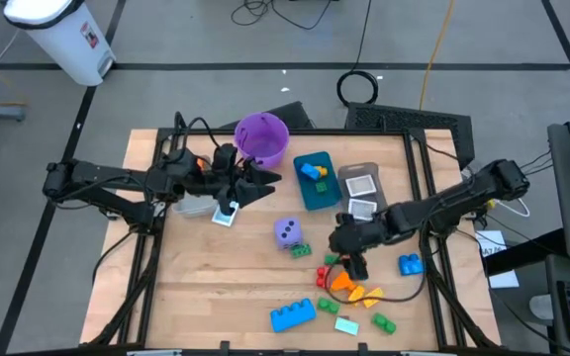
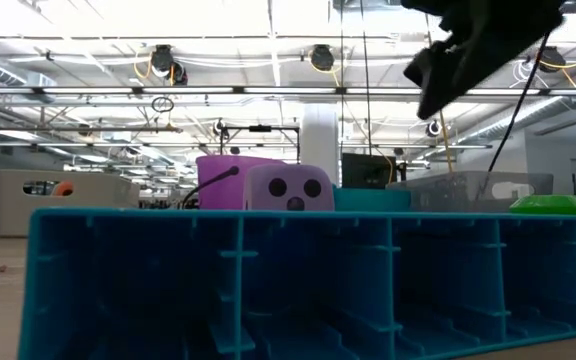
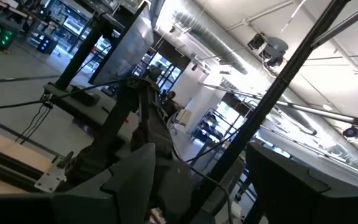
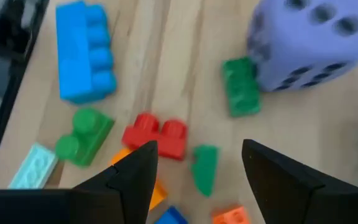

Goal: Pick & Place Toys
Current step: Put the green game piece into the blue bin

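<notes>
Toys lie loose on the table's near right part: a long blue brick, a red brick, a green brick, a green piece, orange and yellow bricks, a blue brick. A purple die rests on the wood with a green brick against it. My right gripper hangs open above the red brick and the green piece, touching nothing. My left gripper is open in the air beside the purple bucket, tilted upward.
A teal bin holding a blue and yellow toy and a grey bin stand right of the bucket. A clear bin with a card sits under the left arm. The table's frame rails run along both sides.
</notes>
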Robot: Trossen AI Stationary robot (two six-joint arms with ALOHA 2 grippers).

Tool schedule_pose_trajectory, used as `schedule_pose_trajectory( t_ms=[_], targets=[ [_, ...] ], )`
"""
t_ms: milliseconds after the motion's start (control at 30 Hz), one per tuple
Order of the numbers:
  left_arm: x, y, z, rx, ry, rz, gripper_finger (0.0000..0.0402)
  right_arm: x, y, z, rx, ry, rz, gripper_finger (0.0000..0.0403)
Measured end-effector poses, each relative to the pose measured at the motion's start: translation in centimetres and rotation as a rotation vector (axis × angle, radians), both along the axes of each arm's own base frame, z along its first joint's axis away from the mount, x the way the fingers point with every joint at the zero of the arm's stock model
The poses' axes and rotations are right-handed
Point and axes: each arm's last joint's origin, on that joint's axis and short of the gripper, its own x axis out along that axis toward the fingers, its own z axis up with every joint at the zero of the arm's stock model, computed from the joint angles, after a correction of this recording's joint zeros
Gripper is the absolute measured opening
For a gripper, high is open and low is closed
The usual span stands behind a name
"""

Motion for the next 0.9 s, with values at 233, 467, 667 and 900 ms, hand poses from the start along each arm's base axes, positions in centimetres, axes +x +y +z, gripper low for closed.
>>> schedule_pose_trajectory(
  t_ms=[233, 467, 667, 900],
  targets=[
    [0.0, 0.0, 0.0, 0.013, -0.001, 0.004, 0.0255, 0.8, 1.0, -2.4, -0.023, 0.083, 0.025, 0.0226],
    [0.0, 0.0, 0.0, 0.013, 0.000, 0.004, 0.0255, 1.3, 0.8, -3.0, -0.032, 0.103, 0.010, 0.0226],
    [0.1, 0.0, -0.2, 0.014, 0.023, 0.004, 0.0255, 0.9, 0.5, -4.2, -0.023, 0.120, -0.014, 0.0226],
    [0.1, 0.0, -0.3, 0.015, 0.036, 0.004, 0.0255, 0.0, 0.1, -6.3, 0.011, 0.156, -0.094, 0.0226]
  ],
)
